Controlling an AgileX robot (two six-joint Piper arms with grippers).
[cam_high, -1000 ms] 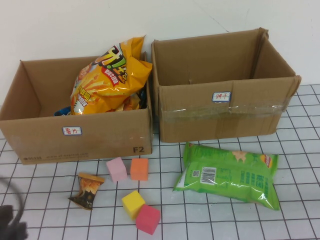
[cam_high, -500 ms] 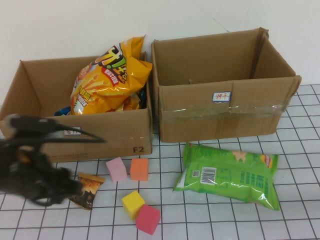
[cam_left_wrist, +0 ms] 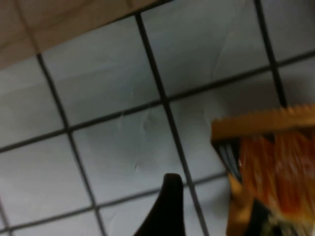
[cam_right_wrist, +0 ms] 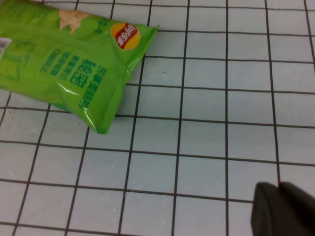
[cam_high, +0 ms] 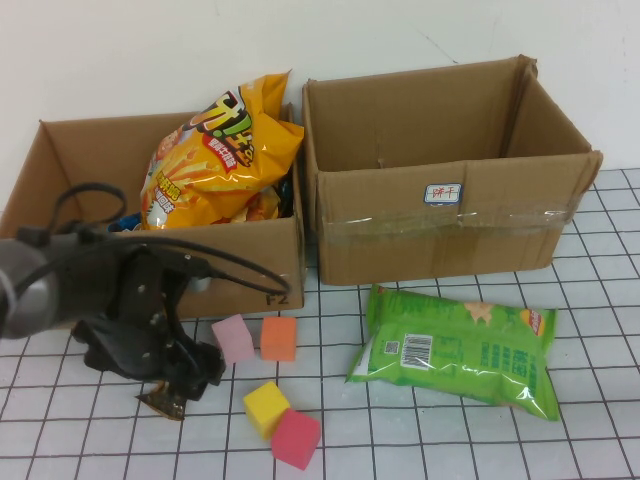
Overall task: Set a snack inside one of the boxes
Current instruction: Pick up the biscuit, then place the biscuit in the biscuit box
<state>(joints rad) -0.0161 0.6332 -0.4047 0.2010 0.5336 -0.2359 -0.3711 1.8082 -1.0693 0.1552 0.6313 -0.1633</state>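
A small orange-brown snack packet point(cam_high: 160, 402) lies on the grid table in front of the left box point(cam_high: 240, 262). My left gripper point(cam_high: 188, 380) is low over it and covers most of it. In the left wrist view the left gripper point(cam_left_wrist: 246, 196) is open, with one dark finger point(cam_left_wrist: 166, 206) beside the packet point(cam_left_wrist: 275, 162). A green chip bag point(cam_high: 460, 345) lies in front of the empty right box point(cam_high: 450, 240). My right gripper point(cam_right_wrist: 285, 209) is shut, empty, and hovers near the green bag point(cam_right_wrist: 69, 59); it is outside the high view.
The left box holds a big yellow chip bag point(cam_high: 215, 160). Foam cubes lie close to the packet: pink point(cam_high: 234, 338), orange point(cam_high: 279, 338), yellow point(cam_high: 266, 407) and red point(cam_high: 297, 438). A white wall stands behind the boxes.
My left arm has swung in from the lower left edge and come down over the small snack packet. Nothing else has moved.
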